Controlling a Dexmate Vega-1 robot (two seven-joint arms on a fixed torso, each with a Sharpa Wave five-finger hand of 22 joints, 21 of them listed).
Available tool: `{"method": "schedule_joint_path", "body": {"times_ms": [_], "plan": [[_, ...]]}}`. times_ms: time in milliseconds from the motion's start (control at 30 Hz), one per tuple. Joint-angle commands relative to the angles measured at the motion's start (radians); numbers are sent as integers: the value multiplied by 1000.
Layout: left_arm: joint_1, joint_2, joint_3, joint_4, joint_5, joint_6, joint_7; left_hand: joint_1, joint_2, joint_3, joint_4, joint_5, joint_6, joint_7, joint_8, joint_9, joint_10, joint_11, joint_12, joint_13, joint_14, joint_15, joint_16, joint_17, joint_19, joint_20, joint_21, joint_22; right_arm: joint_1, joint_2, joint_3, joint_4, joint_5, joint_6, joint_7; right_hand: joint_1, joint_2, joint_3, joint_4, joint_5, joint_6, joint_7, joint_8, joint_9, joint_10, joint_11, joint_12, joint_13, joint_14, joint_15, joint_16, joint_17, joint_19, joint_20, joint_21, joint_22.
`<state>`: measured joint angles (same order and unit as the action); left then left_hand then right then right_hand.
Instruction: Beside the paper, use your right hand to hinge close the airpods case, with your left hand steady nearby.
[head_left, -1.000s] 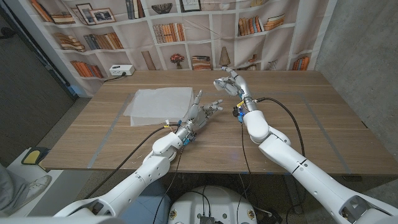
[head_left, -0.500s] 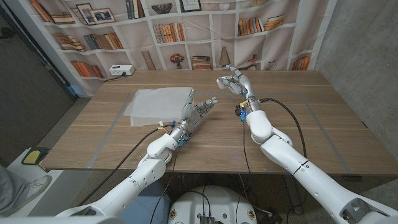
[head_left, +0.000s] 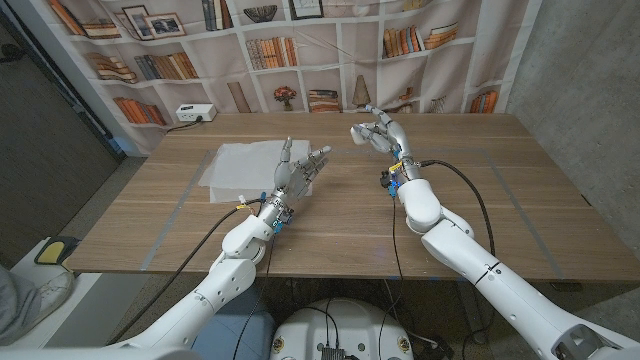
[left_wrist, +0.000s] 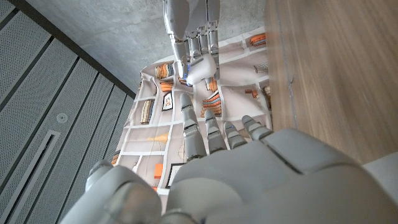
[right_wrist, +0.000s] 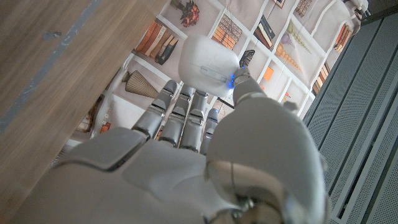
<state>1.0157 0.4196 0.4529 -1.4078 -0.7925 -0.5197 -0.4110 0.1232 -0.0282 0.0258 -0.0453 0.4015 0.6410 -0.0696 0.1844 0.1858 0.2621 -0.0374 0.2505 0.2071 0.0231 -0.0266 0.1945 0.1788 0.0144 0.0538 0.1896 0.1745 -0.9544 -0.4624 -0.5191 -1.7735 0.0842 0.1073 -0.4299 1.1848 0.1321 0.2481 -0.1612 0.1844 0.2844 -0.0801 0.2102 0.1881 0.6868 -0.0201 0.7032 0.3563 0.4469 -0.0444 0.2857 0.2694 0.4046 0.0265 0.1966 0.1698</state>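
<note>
The white airpods case (head_left: 359, 131) is held above the table's far middle, pinched between the thumb and fingers of my right hand (head_left: 380, 131). In the right wrist view the case (right_wrist: 208, 58) looks rounded with a thin seam across it, and my right hand (right_wrist: 186, 155) grips it from below. My left hand (head_left: 296, 171) is raised just right of the white paper (head_left: 250, 165), fingers apart and holding nothing. In the left wrist view my left hand (left_wrist: 217, 168) points toward the case (left_wrist: 199, 70), which hangs from my right hand's fingers (left_wrist: 186, 25).
The wooden table (head_left: 480, 190) stretches wide to the right of both arms. A white power box (head_left: 195, 112) sits at the far left edge. A bookshelf backdrop (head_left: 300, 40) stands behind the table. Black cables trail along both forearms.
My left hand has swung left and farther out, ending beside the paper with its fingers more upright. My right hand, still holding the case, has shifted slightly back and right.
</note>
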Motion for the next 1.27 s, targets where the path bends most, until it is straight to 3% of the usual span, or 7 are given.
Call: {"method": "schedule_joint_path", "body": {"times_ms": [33, 900, 1033, 1267], "plan": [[41, 8, -52, -31, -54, -52, 15, 14, 0, -9, -1, -3, -1, 2, 1, 3, -4, -5, 1, 3, -2, 2, -3, 5, 4, 5, 5, 2, -13, -8, 7, -26, 9, -32, -2, 12, 4, -1, 4, 1, 7, 2, -1, 3, 193, -190, 6, 0, 0, -168, 8, 5, 1, -4, 1, 4], [61, -15, -86, -21, -50, -94, 76, 18, 4, -17, 1, -7, -3, -6, 7, 3, -4, -6, -2, 3, -5, 0, -4, 5, 3, 4, 4, 2, 7, -14, 8, 33, 43, 8, 33, 21, 0, -12, 6, 0, 39, 5, -1, 5, 211, -189, 7, -17, -4, -167, 13, 16, 0, -6, 1, 4], [58, -26, -83, -18, -47, -100, 83, 23, 7, -24, 2, -9, -67, -36, -10, 2, -3, -9, -3, 3, -3, -1, -3, 5, 4, 4, 5, 2, 10, -17, 9, 43, 51, 12, 43, 22, 1, -13, 6, 0, 34, 4, -4, 5, 210, -189, 6, -17, -5, -167, 13, 18, 0, -7, 1, 4], [55, -25, -79, -20, -37, -102, 86, 26, 11, -27, 2, -10, -36, -27, 7, 1, 1, -7, -3, 3, -3, -1, -3, 5, 5, 2, 5, 2, 24, -10, 4, 64, 54, 29, 52, 22, 3, -15, 8, 0, 36, 4, -5, 6, 209, -189, 7, -18, -6, -167, 15, 21, 3, -10, 2, 4]]}}
